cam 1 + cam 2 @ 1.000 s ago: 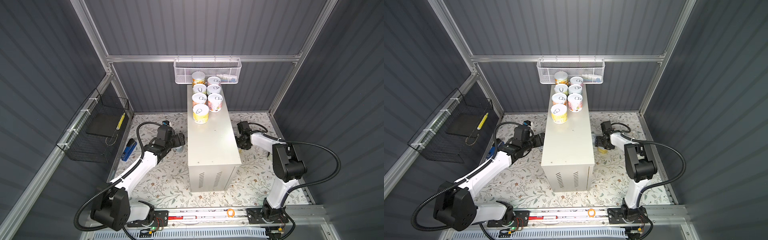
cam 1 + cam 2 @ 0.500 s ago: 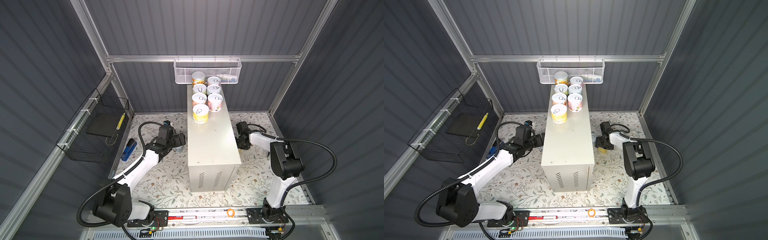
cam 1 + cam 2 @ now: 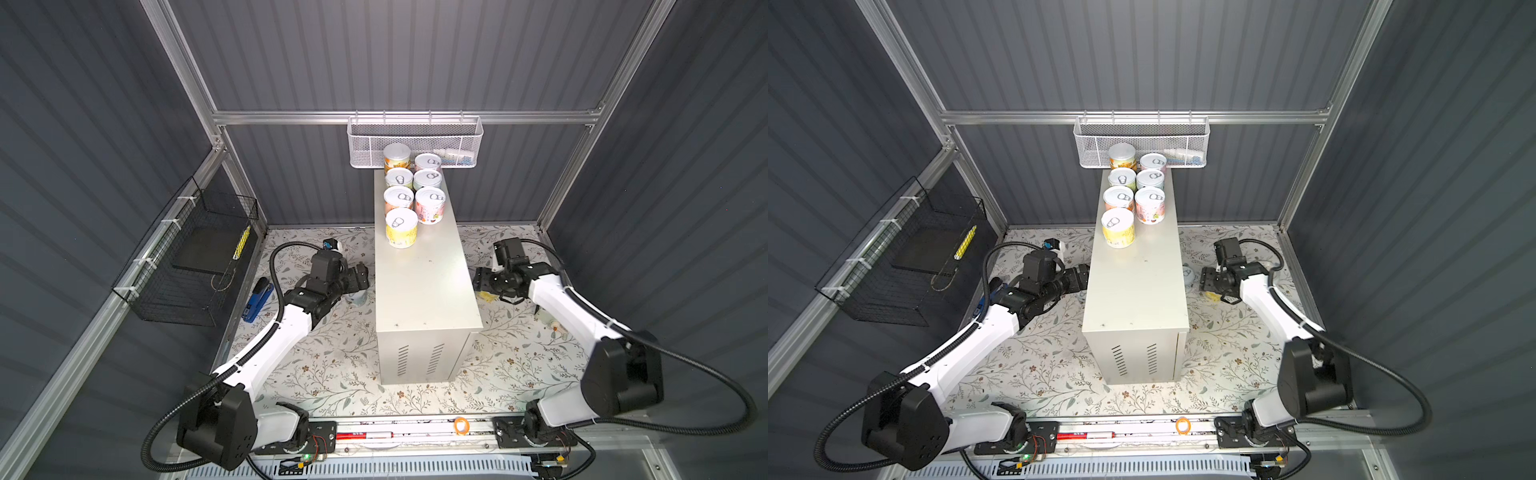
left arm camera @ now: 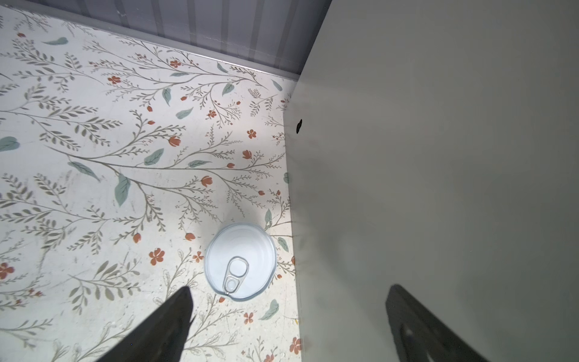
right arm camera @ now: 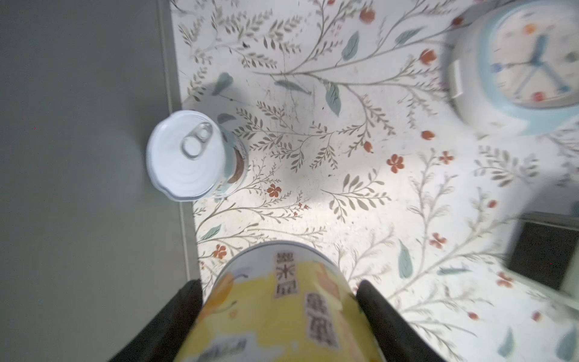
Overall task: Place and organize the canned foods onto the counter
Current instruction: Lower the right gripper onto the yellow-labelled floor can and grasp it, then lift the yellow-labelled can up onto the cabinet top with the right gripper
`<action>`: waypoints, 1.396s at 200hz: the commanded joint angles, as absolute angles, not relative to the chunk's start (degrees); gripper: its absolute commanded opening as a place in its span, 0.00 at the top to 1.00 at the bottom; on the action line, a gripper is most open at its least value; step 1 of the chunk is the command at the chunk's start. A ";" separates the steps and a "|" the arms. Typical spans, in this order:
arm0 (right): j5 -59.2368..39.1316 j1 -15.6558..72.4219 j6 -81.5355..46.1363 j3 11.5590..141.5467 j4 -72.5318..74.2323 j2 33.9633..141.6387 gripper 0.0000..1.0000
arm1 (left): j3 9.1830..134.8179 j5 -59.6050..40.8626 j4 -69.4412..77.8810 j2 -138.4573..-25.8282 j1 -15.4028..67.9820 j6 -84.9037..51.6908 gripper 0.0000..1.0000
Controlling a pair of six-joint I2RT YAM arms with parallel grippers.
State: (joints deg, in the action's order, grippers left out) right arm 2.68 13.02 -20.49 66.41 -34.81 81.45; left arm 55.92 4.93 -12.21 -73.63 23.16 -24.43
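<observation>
- Floral-patterned flooring (image 3: 324,361) is spreading across the base of a grey-walled cell.
- At far left, a black wire basket (image 3: 187,266) is hanging on the side wall, and a blue stapler (image 3: 257,300) is lying on the flooring below it.
- The left gripper (image 3: 360,277) is hovering low beside the counter's left face, its fingers (image 4: 178,313) standing wide apart and holding nothing.
- A silver-lidded can (image 4: 240,261) is standing upright on the flooring under that gripper, just beside the counter's wall.
- The counter (image 3: 424,291) is standing in the middle, with seven cans (image 3: 399,198) sitting upright in two rows at its far end.
- A white mesh basket (image 3: 415,139) is hanging on the back wall just behind those cans.
- A teal-labelled can (image 5: 191,156) is standing upright just beside the counter's right face.
- The right gripper (image 3: 1205,281) is reaching low near it, both fingers (image 5: 376,310) pressing against the sides of a yellow-labelled can (image 5: 275,319). That can is tipped on its side, and I cannot tell whether it is resting on the flooring.
- A pale blue clock (image 5: 526,62) is showing in the right wrist view, well apart from both cans.
</observation>
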 commanded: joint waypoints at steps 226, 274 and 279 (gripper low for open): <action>15.14 38.18 -10.13 144.61 -75.43 97.26 1.00 | 55.42 6.05 -14.99 -71.77 22.85 -21.38 0.03; 12.02 39.81 -10.47 144.49 -73.66 100.46 1.00 | 55.22 6.23 -15.26 -71.37 22.85 -21.53 0.03; 11.72 39.81 -10.48 144.49 -73.61 100.78 1.00 | 55.20 6.23 -15.28 -71.26 22.85 -21.58 0.03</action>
State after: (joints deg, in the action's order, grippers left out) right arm 13.45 39.16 -11.00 142.96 -76.99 99.66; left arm 54.98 6.81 -14.15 -72.60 23.16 -22.52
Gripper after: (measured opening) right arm 0.738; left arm 0.971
